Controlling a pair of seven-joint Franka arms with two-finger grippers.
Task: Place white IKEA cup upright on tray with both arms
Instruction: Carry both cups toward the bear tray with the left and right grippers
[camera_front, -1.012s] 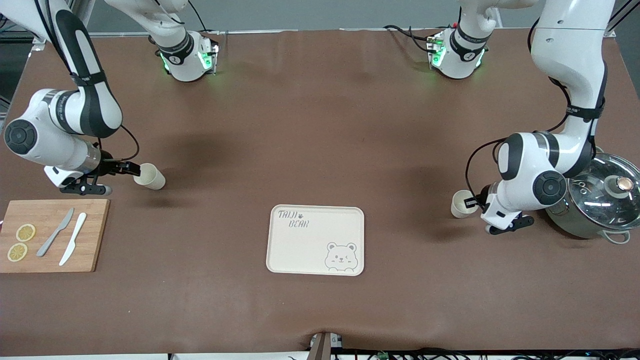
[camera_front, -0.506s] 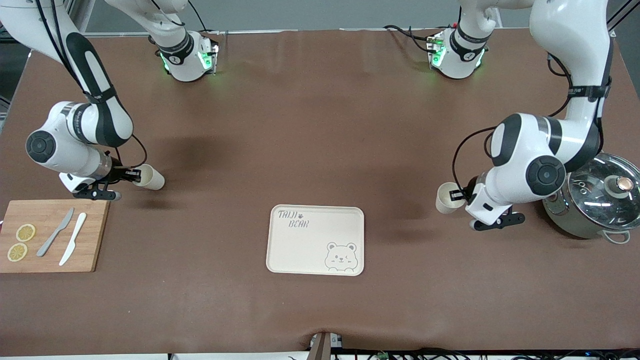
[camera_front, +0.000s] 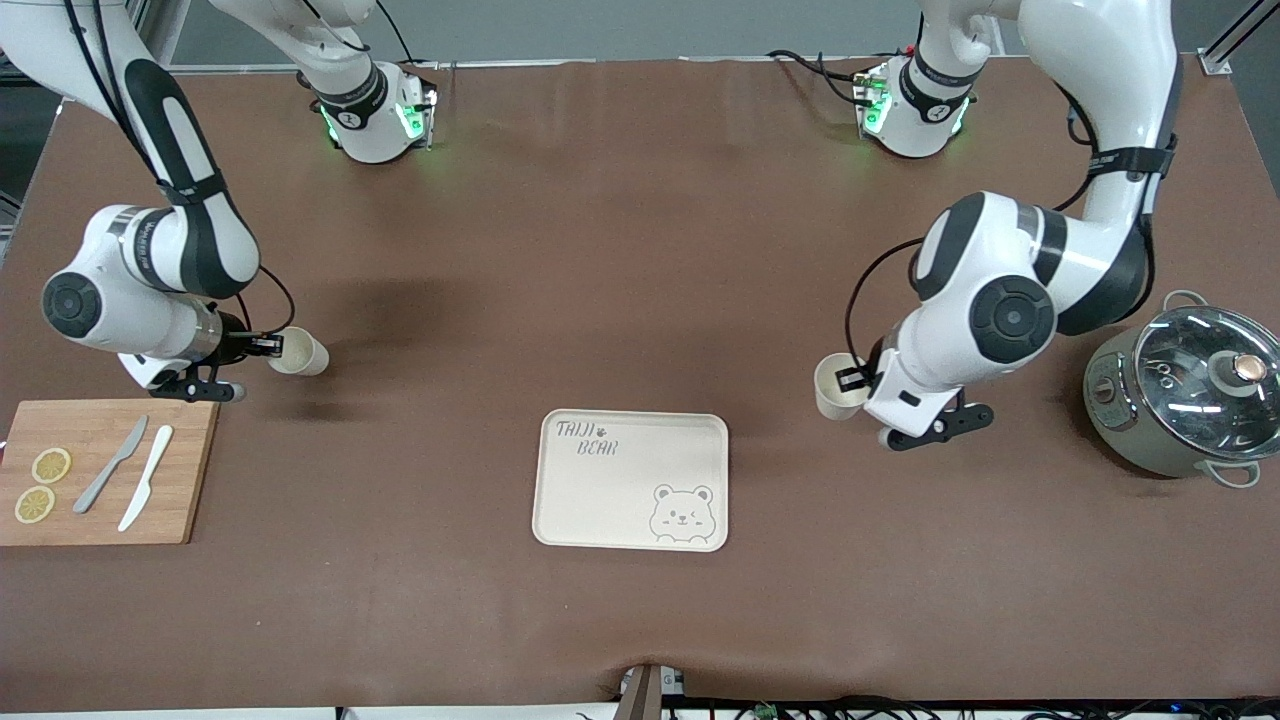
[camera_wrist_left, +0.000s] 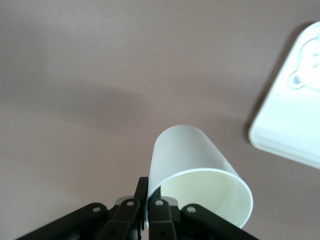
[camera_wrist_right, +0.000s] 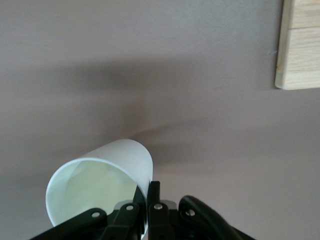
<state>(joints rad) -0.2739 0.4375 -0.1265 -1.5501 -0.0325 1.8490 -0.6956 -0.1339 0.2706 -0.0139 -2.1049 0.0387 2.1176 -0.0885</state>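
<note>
Two white cups are in view. My left gripper (camera_front: 855, 378) is shut on the rim of one white cup (camera_front: 835, 387) and holds it above the table, between the pot and the cream tray (camera_front: 600, 500). In the left wrist view the fingers (camera_wrist_left: 145, 192) pinch the cup wall (camera_wrist_left: 195, 155), and the tray corner (camera_wrist_left: 295, 125) shows. My right gripper (camera_front: 268, 345) is shut on the rim of the second white cup (camera_front: 300, 352), standing upright on the table by the cutting board. The right wrist view shows this grip (camera_wrist_right: 148, 200) on the cup (camera_wrist_right: 120, 160).
A wooden cutting board (camera_front: 185, 470) with two knives and lemon slices lies at the right arm's end; its corner shows in the right wrist view (camera_wrist_right: 300, 45). A steel pot with a glass lid (camera_front: 1185, 400) stands at the left arm's end.
My left arm has carried its cup away from the pot toward the middle of the table and the tray. My right arm has shifted only slightly, its cup staying near the same spot.
</note>
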